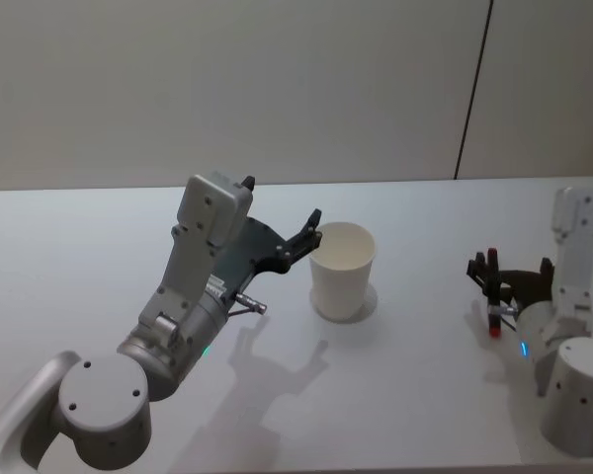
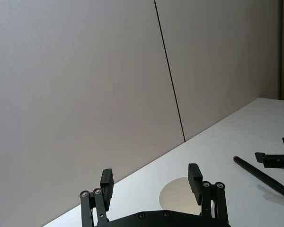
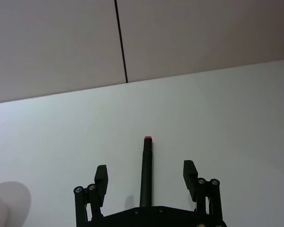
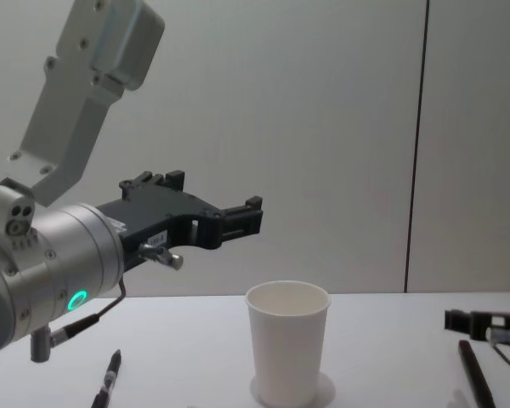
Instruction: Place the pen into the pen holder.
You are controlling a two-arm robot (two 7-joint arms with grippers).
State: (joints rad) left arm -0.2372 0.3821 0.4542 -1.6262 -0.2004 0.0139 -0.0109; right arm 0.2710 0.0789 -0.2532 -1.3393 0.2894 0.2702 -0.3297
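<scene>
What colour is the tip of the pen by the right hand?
Red, on a black pen; the right wrist view shows it best.

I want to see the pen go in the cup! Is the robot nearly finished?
Not yet. Done: nothing; the pen holder looks empty. In hand: the right gripper has its jaws open either side of the pen, lying on the table. Left to do: grip it, lift it, carry it over, drop it in. The left gripper hovers open near the holder.
</scene>
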